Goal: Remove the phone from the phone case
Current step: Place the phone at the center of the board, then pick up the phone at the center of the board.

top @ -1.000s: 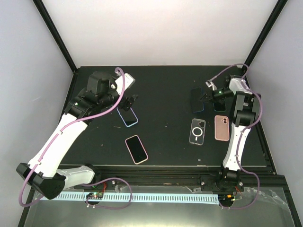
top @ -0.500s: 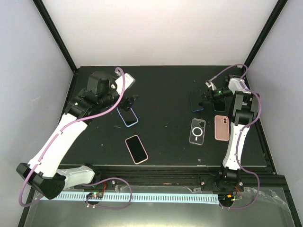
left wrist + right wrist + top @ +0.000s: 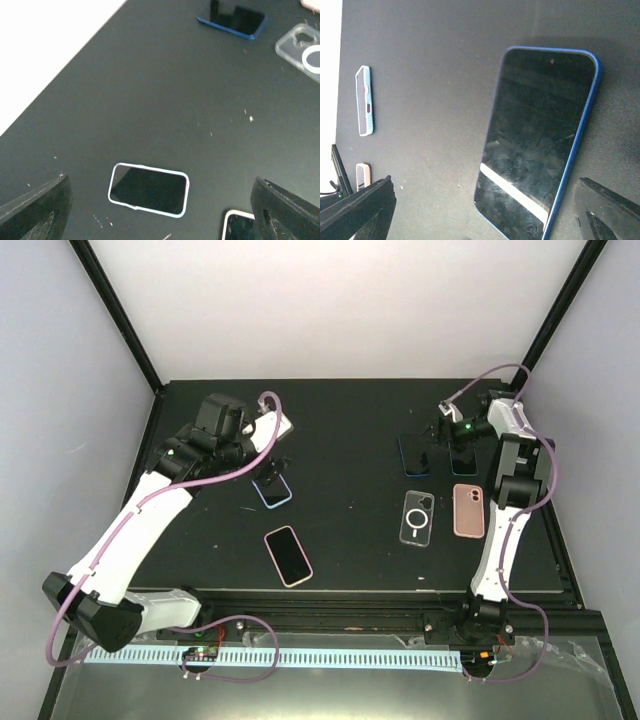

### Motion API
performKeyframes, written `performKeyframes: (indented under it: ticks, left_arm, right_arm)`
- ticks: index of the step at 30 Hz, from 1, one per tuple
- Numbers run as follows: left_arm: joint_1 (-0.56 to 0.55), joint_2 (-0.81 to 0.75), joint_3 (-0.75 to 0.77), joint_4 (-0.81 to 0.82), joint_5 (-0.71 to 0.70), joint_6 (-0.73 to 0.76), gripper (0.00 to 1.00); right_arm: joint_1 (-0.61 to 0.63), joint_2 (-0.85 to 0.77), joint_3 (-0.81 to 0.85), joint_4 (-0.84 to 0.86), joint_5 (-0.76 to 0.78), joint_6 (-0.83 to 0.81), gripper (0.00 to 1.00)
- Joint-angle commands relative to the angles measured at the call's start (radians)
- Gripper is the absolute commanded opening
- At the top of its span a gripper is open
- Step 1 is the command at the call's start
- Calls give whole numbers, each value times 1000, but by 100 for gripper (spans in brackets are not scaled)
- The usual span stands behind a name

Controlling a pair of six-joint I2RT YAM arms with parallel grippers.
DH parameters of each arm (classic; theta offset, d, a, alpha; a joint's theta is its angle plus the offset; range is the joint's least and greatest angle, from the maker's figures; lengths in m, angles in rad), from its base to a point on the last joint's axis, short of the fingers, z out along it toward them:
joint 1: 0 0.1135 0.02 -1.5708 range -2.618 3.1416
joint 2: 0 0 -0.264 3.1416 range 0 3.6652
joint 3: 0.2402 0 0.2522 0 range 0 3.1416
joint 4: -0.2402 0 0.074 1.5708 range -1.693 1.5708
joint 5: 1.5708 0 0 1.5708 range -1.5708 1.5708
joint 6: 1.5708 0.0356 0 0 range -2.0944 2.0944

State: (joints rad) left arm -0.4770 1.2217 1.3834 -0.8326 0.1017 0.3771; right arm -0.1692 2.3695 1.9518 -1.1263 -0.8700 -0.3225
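A blue-rimmed phone (image 3: 540,135) lies flat, screen up, on the black table; I cannot tell if the rim is a case. My right gripper (image 3: 484,215) hangs open above its near end, touching nothing. In the top view that phone (image 3: 412,453) is at the back right beside the right gripper (image 3: 442,448). A phone in a pale lavender case (image 3: 149,190) lies screen up under my open left gripper (image 3: 160,212), which is empty. From above, this phone (image 3: 272,488) sits just below the left gripper (image 3: 272,465).
A pink-cased phone (image 3: 288,555) lies near the front centre. An empty clear case (image 3: 417,517) and a pink case (image 3: 467,510) lie side by side on the right. Black frame posts and white walls close in the table's back and sides.
The right gripper went from shut to wide open and let go of the blue-rimmed phone, which now lies flat. The left arm shifted slightly over the lavender-cased phone.
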Motion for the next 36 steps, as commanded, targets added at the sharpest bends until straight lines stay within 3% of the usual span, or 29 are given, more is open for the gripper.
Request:
performKeyframes:
  ticks: [1, 5, 11, 18, 26, 36]
  left_arm:
    - [5, 21, 28, -144, 69, 169, 99]
    - [5, 6, -23, -280, 162, 454, 99]
    - [5, -52, -190, -340, 106, 761, 99]
    - [-15, -93, -374, -323, 49, 960, 99]
    - [-97, -58, -526, -186, -34, 1146, 99]
    - [-137, 51, -503, -169, -4, 1463, 99]
  right_arm:
    - [-1, -93, 0, -2, 5, -20, 98]
    - [-1, -147, -25, -22, -37, -32, 98]
    - [-1, -292, -163, -19, -108, -61, 100]
    - [-1, -444, -295, -14, -201, -70, 100]
    - [7, -563, -436, 77, -301, 5, 100]
    - [7, -670, -604, 262, -349, 114, 100]
